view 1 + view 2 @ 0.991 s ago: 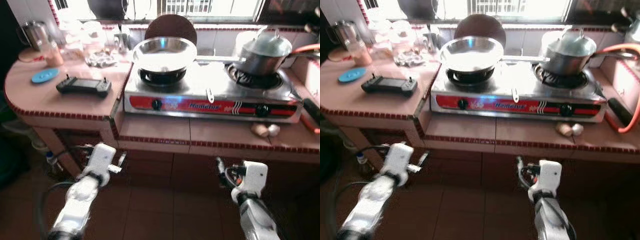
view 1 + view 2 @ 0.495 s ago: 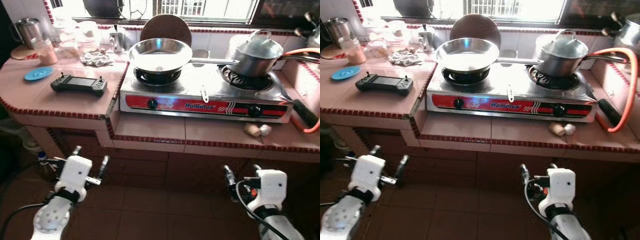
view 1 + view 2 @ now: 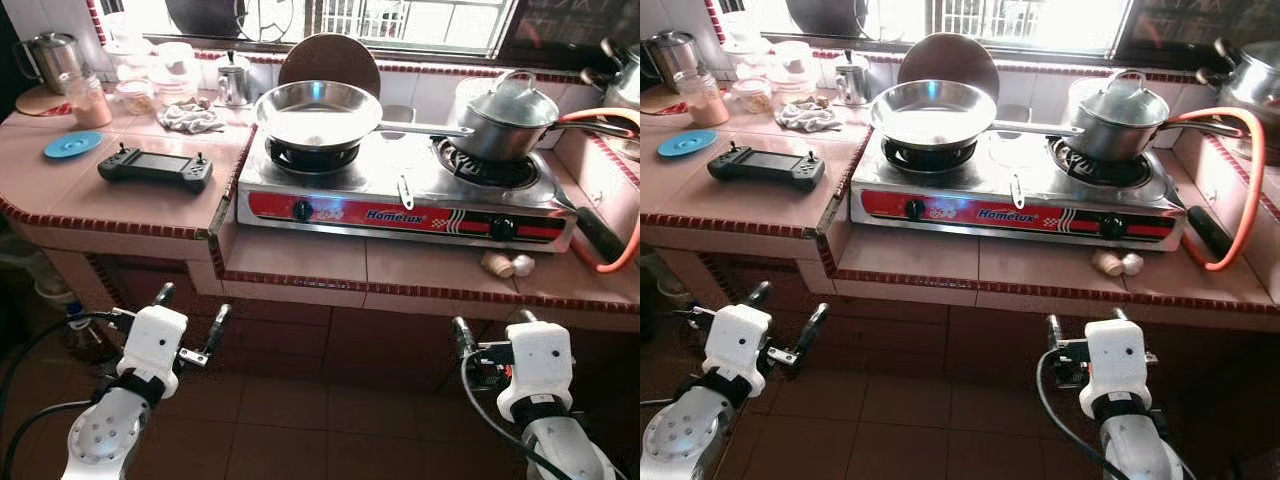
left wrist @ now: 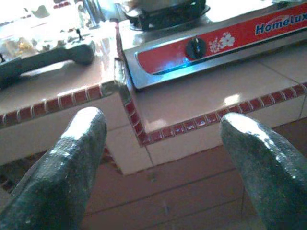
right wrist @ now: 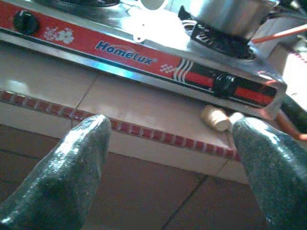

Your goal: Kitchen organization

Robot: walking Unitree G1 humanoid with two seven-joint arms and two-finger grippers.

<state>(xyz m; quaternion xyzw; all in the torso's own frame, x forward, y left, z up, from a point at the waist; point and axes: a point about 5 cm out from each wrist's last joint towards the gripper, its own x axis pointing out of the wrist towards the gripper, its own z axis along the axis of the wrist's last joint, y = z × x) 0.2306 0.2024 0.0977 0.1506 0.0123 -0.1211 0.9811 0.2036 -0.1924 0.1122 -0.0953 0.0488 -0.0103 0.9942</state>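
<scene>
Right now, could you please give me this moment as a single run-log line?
left gripper: open, low before counter | right gripper: open, low before stove | frying pan, lidded pot on burners | nothing held

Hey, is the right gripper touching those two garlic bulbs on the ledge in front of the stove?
Apart. In the left eye view the right gripper hangs below the counter edge, while the garlic bulbs lie up on the ledge.

Both silver arms reach forward and low from the bottom of the head view. The left arm rises from seven o'clock; the left gripper (image 3: 190, 320) points toward one o'clock, its black fingers (image 4: 72, 158) spread wide. The right arm comes up from five o'clock; the right gripper (image 3: 490, 335) aims toward twelve, fingers (image 5: 72, 167) likewise parted, holding nothing.
</scene>
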